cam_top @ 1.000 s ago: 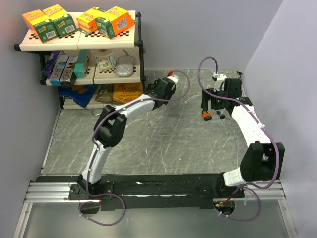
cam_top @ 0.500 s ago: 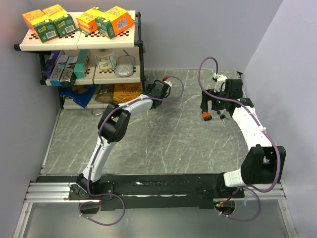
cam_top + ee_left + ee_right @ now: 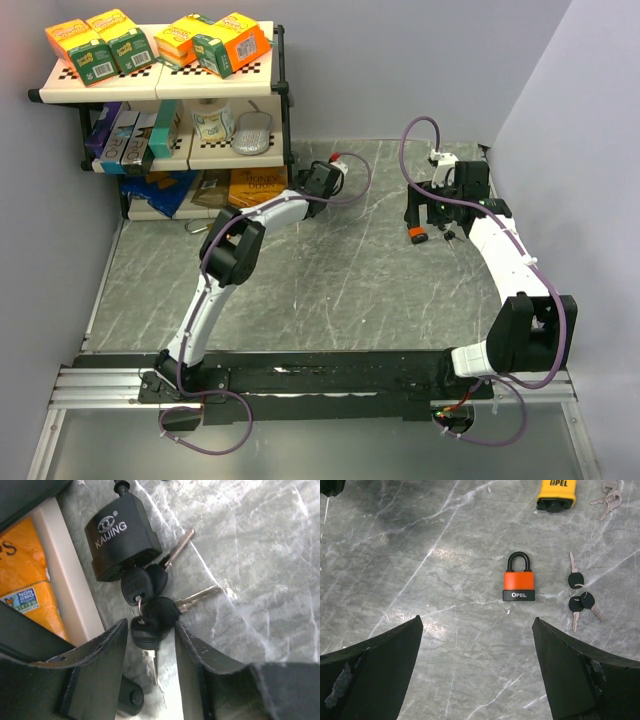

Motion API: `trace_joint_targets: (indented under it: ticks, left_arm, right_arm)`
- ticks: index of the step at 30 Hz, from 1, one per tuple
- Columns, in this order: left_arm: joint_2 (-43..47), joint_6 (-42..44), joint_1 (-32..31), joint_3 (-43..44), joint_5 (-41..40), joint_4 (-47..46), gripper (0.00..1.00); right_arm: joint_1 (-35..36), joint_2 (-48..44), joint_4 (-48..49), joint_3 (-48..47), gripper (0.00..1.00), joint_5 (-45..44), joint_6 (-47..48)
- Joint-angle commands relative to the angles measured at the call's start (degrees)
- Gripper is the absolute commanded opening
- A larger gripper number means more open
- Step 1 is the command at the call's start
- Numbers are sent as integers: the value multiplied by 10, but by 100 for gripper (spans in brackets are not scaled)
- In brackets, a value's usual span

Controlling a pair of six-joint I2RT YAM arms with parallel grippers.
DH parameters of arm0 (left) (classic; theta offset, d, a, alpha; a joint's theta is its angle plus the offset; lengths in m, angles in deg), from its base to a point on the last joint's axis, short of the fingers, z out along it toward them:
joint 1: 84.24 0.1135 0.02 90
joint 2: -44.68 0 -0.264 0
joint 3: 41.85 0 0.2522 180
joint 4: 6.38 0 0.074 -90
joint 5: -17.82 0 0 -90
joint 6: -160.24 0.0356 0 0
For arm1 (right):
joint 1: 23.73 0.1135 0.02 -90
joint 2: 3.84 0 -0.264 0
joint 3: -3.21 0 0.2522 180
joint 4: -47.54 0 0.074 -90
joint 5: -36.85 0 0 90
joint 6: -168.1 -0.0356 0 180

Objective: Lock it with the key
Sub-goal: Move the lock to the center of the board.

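A black KAIJING padlock (image 3: 122, 537) lies on the marble table beside the shelf's foot. One black-headed key (image 3: 137, 587) sits at its keyhole, and several more hang from the same ring. My left gripper (image 3: 150, 626) is low over this bunch, still open, its jaws half narrowed. The lowest key head (image 3: 146, 632) sits between the fingertips with a slim gap on its right. In the top view the left gripper (image 3: 322, 181) hides this lock. My right gripper (image 3: 477, 620) hovers wide open and empty, short of an orange OPEL padlock (image 3: 520, 582) and its keys (image 3: 580, 594).
A yellow padlock (image 3: 556, 492) and silver keys (image 3: 609, 497) lie beyond the orange one. A three-level shelf (image 3: 170, 85) of cartons and boxes fills the back left; its cream bottom board and an orange package (image 3: 27, 575) stand just left of the black padlock.
My left gripper has shifted a little toward the shelf and come down lower. Its jaws have narrowed around the key bunch. The right arm has not moved.
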Motion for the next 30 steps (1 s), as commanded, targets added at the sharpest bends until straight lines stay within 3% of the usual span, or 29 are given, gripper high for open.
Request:
trace_joint_targets:
  ticks: [1,7,12,16,23,30]
  left_arm:
    - [-22,-1,10,29,14,-12,47]
    - [-30,5,17,28,35,-23,39]
    - [-23,-6,17,22,57,-9,22]
    - [8,-13,9,-11,55,1,1]
    - [128,-78,-60,-194,74,11,1]
    - [180,-164,-112,-222,154,77,1]
  right_arm:
    - [-1,-19,3,-3,100,5,-1]
    - [-1,-14,5,-4,100,5,-3]
    - [-1,-12,4,-9,100,4,-1]
    - [-1,-12,7,-10,100,4,-1]
    - [-1,-23,12,-1,100,12,-3]
    - [-15,-32,16,14,100,21,-8]
